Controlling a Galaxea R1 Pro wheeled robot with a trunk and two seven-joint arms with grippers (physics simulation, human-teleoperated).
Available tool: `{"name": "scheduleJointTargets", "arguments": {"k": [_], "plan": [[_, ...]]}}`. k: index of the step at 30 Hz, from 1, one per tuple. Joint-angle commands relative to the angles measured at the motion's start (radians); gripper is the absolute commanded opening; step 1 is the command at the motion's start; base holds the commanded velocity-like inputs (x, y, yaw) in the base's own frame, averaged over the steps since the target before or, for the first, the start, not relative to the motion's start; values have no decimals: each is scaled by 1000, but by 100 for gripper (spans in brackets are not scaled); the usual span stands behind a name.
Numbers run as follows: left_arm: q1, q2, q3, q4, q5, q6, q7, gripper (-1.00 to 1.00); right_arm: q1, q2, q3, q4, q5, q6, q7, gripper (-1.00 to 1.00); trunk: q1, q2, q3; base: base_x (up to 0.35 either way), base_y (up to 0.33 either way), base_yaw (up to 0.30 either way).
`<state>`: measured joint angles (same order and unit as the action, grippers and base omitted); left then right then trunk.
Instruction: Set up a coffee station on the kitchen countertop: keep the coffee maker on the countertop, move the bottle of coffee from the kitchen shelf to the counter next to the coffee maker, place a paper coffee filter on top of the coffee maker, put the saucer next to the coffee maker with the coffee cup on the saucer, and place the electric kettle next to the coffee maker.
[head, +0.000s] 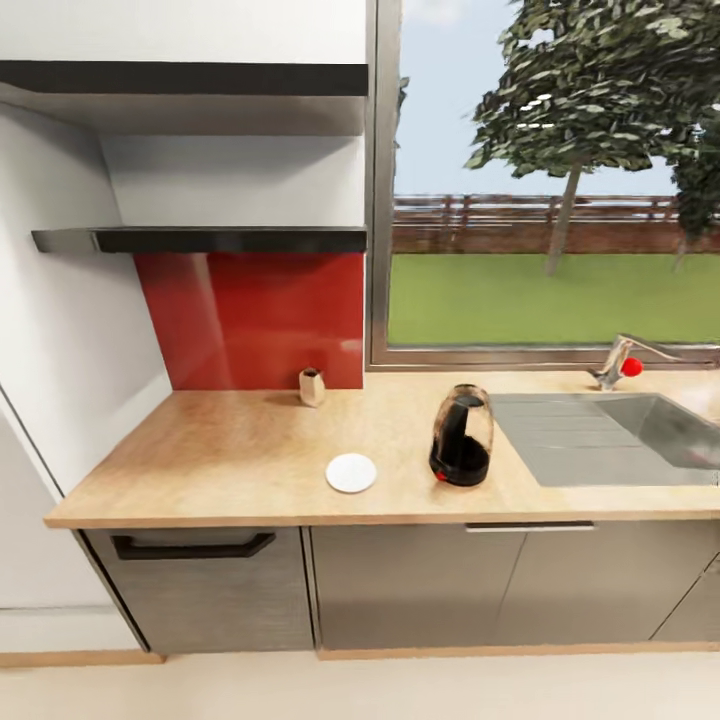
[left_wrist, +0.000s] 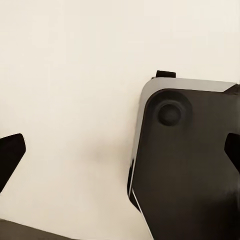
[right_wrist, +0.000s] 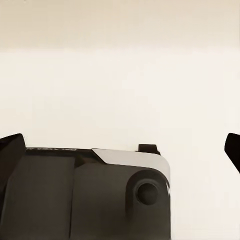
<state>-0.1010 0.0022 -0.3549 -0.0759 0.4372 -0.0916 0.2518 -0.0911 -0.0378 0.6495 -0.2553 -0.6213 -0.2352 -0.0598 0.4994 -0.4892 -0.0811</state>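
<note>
the wooden countertop (head: 230, 455) runs the width of the head view, and everything else is placed against it: the window (head: 550, 200) with lawn, fence and tree rises behind its far right half, a red backsplash (head: 255, 315) stands behind its far left half under two dark shelves (head: 200, 240), and grey cabinet fronts (head: 400, 585) sit beneath its front edge. a steel sink (head: 620, 435) is set into the countertop's right part, with a tap (head: 620, 365) at the back edge. the electric kettle (head: 462, 436) stands upright on the countertop just beside the sink's left edge. the white saucer (head: 351, 473) lies flat on the countertop, near the kettle and toward the front edge. a small pale cup-like container (head: 312, 387) stands at the back of the countertop, touching or almost touching the backsplash. in the wrist views the left gripper (left_wrist: 122, 152) and right gripper (right_wrist: 122, 150) both hang over pale floor and the robot's dark base (left_wrist: 190, 160), fingers spread wide, nothing between them.
</note>
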Motion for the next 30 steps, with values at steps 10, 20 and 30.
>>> {"name": "scheduleJointTargets", "arguments": {"k": [10, 20, 30], "plan": [[0, 5, -9, -1, 9, -2, 3, 100, -1, 1, 9, -1, -5, -2, -6, 100, 0, -2, -2, 0, 302, -262], [0, 7, -11, 1, 6, -1, 4, 100, -1, 3, 12, -1, 0, -3, -6, 100, 0, -2, -2, 0, 35, -185], [5, 4, -18, 18, 4, 0, 6, 100, -1, 4, 13, -1, 0, -3, -6, 100, 0, -2, -2, 0, 1, -57]]}}
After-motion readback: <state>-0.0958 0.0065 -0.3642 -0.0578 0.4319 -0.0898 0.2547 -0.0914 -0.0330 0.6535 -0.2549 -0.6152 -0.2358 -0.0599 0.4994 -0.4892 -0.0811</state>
